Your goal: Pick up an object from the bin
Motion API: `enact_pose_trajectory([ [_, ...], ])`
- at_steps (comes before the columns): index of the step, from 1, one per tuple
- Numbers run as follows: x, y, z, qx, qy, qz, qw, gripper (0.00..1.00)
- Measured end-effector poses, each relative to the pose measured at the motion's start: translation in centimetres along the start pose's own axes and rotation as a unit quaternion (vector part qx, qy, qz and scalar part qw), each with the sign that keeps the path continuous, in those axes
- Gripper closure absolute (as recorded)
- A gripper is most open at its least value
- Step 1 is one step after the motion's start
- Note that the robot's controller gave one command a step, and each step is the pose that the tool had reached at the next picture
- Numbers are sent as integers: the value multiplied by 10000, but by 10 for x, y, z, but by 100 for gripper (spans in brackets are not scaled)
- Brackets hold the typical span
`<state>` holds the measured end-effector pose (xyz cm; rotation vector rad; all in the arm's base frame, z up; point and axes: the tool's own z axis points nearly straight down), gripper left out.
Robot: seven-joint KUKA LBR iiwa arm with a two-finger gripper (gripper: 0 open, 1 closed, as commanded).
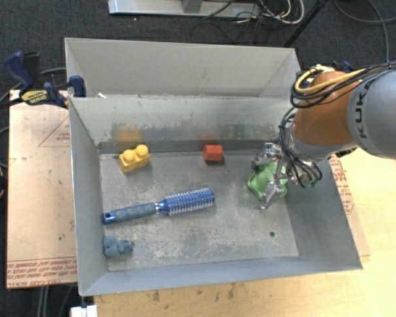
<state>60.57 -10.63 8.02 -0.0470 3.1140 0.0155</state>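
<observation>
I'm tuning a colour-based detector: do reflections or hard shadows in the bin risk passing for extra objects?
Camera view: the bin has a grey back wall that mirrors faintly, with a yellowish smear just above the yellow brick and a reddish one just above the red block; shadows are soft, the blue brush casting only a thin one; the gripper covers part of the green thing.

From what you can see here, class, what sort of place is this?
Probably a robotics lab: a KUKA arm reaches into a grey metal bin holding odd items, such as a blue hairbrush and a yellow toy brick, with loose cables on the floor behind.
</observation>
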Motion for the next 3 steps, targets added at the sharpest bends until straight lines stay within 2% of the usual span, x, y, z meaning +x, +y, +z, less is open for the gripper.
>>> enact_pose_trajectory([
  [1,-21,-25,3,3,54,-357,9993,0],
  [2,-21,-24,2,6,50,-360,9993,100],
  [3,-10,-34,-150,34,97,-2227,9748,100],
])
